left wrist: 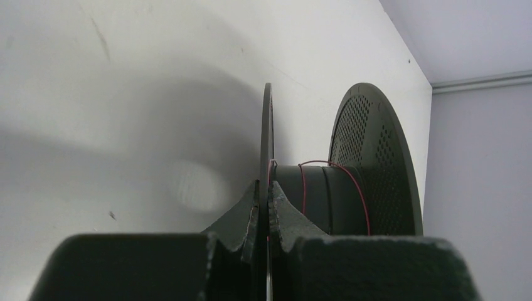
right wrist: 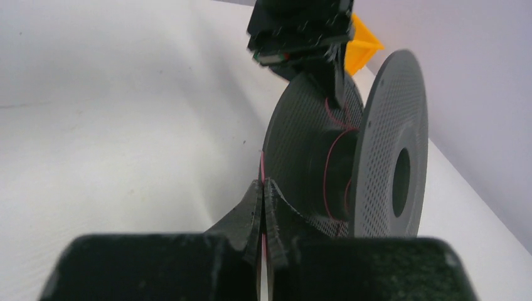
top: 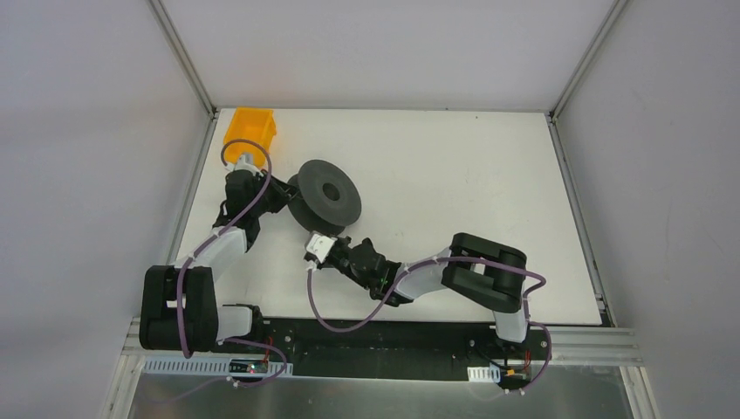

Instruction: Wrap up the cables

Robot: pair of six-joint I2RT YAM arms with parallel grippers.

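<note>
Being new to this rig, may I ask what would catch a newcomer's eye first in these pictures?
The dark grey spool, left of the white table's middle, draws the eye, with both grippers at it. The left gripper is shut on one thin flange, while the right gripper pinches the thin red cable that loops loosely round the spool's core. An orange bin sits at the table's far left corner.

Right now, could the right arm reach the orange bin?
Probably not directly: the dark spool and the left end effector gripping its flange sit between the orange bin and the right end effector, which is pinching the red wire.
</note>
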